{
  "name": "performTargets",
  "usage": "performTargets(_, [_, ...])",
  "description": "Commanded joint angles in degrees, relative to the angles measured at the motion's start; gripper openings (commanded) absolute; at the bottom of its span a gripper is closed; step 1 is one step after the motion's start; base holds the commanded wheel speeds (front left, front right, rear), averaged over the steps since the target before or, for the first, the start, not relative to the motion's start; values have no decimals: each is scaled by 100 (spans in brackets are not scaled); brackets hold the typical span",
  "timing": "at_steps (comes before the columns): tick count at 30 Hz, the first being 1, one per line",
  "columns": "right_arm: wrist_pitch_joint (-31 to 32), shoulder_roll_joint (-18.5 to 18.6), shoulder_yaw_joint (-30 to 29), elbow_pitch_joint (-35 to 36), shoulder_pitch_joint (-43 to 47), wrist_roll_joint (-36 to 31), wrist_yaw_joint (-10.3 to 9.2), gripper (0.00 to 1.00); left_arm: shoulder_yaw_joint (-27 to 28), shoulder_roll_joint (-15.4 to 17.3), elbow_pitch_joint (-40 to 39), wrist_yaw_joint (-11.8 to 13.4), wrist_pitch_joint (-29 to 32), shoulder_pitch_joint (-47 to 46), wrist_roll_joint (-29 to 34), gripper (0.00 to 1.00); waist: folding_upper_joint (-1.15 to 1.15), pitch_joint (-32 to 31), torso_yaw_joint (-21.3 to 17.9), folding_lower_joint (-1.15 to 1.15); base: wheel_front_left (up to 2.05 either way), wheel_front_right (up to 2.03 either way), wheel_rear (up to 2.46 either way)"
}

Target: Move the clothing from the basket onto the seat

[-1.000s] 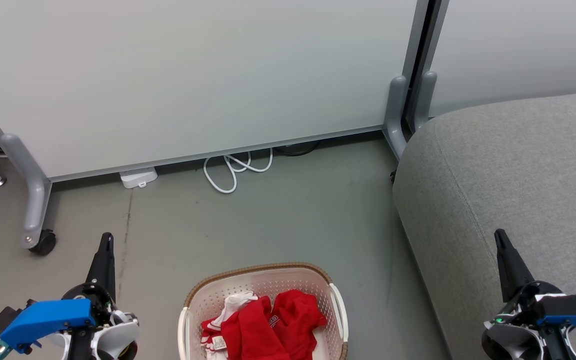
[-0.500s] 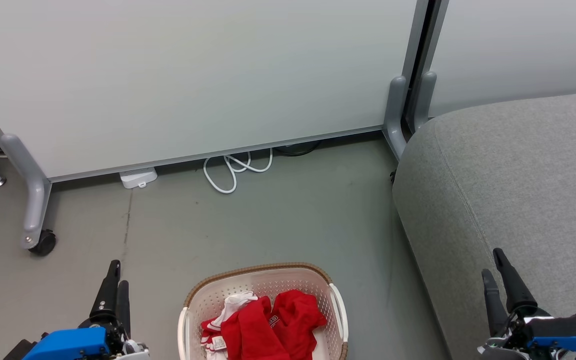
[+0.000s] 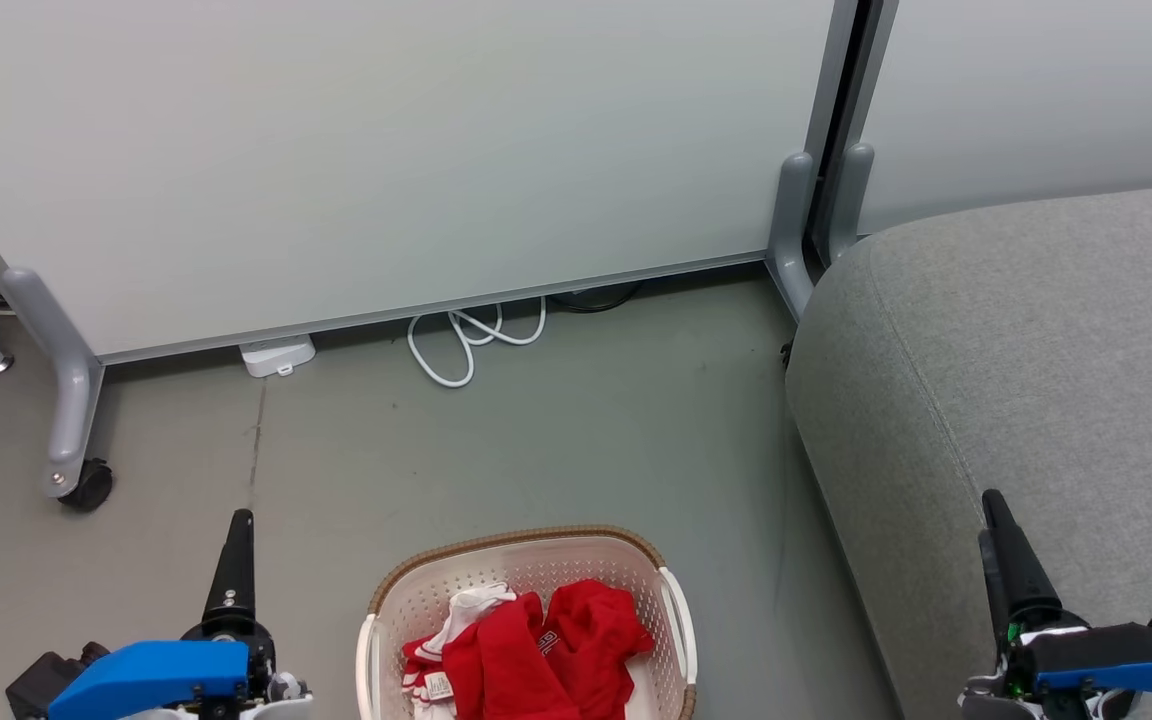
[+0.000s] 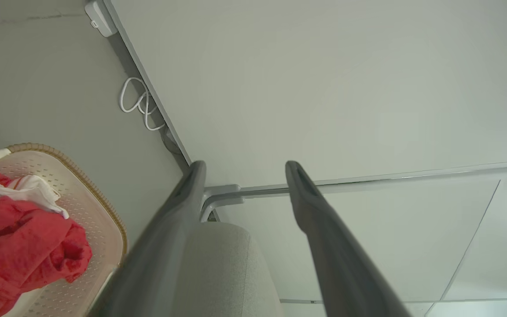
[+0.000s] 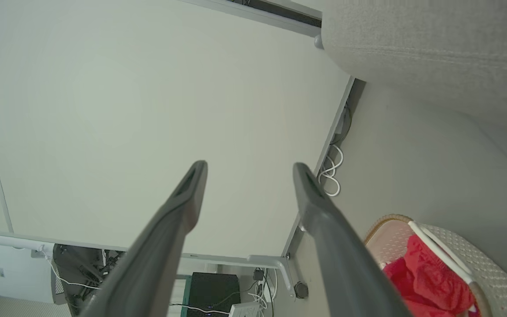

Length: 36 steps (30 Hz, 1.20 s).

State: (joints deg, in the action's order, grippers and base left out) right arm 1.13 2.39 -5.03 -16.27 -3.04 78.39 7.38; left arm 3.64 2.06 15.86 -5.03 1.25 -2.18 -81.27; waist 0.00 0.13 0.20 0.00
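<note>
The cream basket with a brown rim stands on the floor at the bottom middle of the head view, with the red and white clothing heaped inside. The grey seat fills the right side. My left gripper hangs over the floor left of the basket. My right gripper hangs over the seat's front part. The wrist views show both open, left gripper and right gripper, with nothing between the fingers. Those views also catch the basket, clothing and seat.
White partition panels close off the back, standing on grey feet, one with a castor at the left. A looped white cable and a small white box lie on the floor along the panel's foot.
Both grippers have gone from shut to open. Both have also sunk lower in the head view and turned, their fingers now seen edge-on. Basket and clothing have not moved.
</note>
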Motion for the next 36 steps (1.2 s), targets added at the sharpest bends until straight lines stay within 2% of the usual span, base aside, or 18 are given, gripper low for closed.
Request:
performTargets(1, [-48, 28, 11, 112, -123, -214, 4, 100, -31, 49, -119, 22, -58, -152, 190, 100, 0, 0, 2, 0, 0, 0, 0])
performTargets(17, [-405, 36, 112, 245, -120, -2203, 7, 100, -336, 64, -255, 214, -415, -143, 2228, 100, 0, 3, 48, 0, 0, 0, 0])
performTargets(25, [-562, 41, 159, 234, -124, -2953, 8, 100, -434, 101, -270, 224, -574, -138, 3148, 100, 0, -8, 38, 0, 0, 0, 0])
performTargets(36, [-761, 46, 296, 190, -143, -3821, 9, 100, -563, 125, -264, 193, -771, -147, 4111, 100, 0, -22, 69, 0, 0, 0, 0])
